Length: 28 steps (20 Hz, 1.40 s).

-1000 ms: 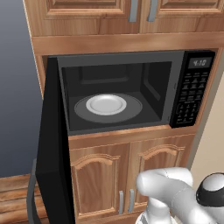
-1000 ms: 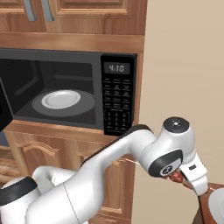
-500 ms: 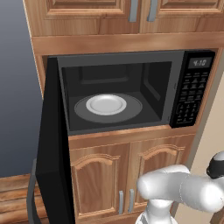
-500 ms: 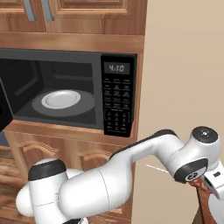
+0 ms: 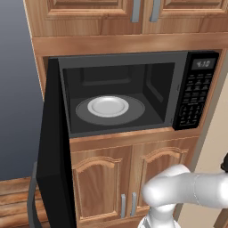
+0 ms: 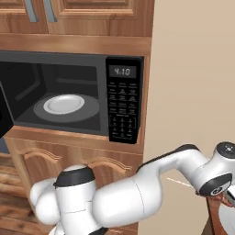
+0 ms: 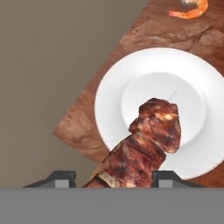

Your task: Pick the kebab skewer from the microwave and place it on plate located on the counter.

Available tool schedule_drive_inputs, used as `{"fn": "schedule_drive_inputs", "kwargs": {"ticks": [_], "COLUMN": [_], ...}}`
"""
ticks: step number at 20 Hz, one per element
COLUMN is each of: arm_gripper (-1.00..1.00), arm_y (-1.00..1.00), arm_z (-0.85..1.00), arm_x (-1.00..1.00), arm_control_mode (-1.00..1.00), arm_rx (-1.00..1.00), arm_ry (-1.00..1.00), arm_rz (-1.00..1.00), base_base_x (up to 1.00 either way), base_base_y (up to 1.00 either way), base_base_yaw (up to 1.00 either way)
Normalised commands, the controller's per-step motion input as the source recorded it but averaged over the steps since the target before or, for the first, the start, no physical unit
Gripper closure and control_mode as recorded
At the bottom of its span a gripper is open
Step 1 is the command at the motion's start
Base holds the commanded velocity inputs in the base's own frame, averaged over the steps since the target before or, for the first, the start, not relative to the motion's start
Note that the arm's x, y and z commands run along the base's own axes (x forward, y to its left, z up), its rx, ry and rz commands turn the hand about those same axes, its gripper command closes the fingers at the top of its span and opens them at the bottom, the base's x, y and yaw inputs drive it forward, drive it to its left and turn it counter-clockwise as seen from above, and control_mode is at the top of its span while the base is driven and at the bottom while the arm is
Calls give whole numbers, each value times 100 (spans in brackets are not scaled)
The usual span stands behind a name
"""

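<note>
The microwave (image 5: 133, 93) sits between upper cabinets (image 5: 133, 13) and lower cabinets (image 5: 129, 178), a small plate (image 5: 108, 106) inside. At the counter (image 7: 109, 105) edge, the kebab skewer (image 7: 144, 144) hangs over the plate (image 7: 127, 74), shrimp (image 7: 190, 9) beyond.

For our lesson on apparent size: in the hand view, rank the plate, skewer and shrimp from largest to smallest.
1. Plate
2. Skewer, though nearness to the camera enlarges it
3. Shrimp, cut off by the edge

arm (image 6: 183, 167) swung further right and lower, wrist nearer frame edge in both base views
</note>
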Motion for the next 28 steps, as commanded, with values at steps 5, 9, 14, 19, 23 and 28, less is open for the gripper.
{"fn": "schedule_drive_inputs", "kwargs": {"ticks": [5,9,14,19,23,28], "arm_gripper": [100,100,100,100,100,100], "arm_y": [-47,-32,-20,-10,-11,-15], "arm_z": [0,-12,-27,-28,-24,-22], "arm_x": [0,0,0,0,0,-1], "arm_control_mode": [-100,-100,-100,-100,-100,-100], "arm_rx": [2,0,0,0,0,0], "arm_ry": [0,0,0,0,0,0], "arm_rz": [0,0,0,0,0,0], "base_base_x": [0,0,0,0,0,0], "base_base_y": [0,0,0,0,0,0], "base_base_yaw": [0,0,0,0,0,0]}}
